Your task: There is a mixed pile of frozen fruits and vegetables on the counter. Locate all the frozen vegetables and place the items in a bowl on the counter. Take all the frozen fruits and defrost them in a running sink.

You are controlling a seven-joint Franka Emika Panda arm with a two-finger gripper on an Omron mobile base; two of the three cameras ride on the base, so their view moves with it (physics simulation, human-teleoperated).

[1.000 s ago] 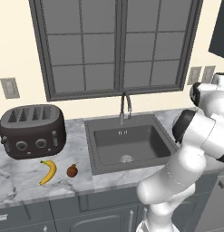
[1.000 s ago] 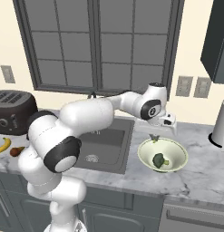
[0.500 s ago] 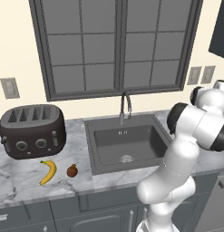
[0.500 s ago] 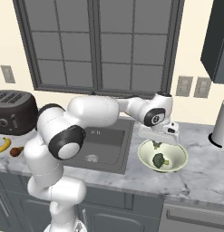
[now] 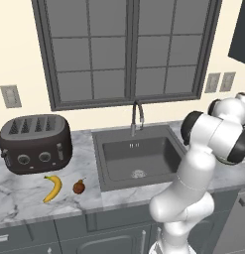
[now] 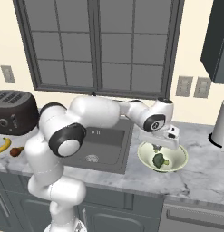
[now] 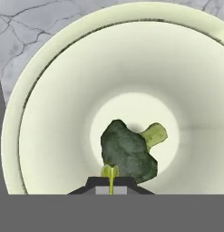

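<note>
Tool (image 7: 110, 180) is pinched shut on your tiny yellow-green bit (image 7: 109, 174) right above the bowl (image 7: 50, 113), just beside the broccoli (image 7: 127, 152) in its middle, so you only need to let go and it drops in.

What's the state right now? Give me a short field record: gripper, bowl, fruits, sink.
gripper: over the bowl, shut on the yellow-green sliver
bowl: on the counter right of the sink, broccoli floret lying inside
fruits: banana and brown fruit on the counter by the toaster
sink: no food in the basin
</note>
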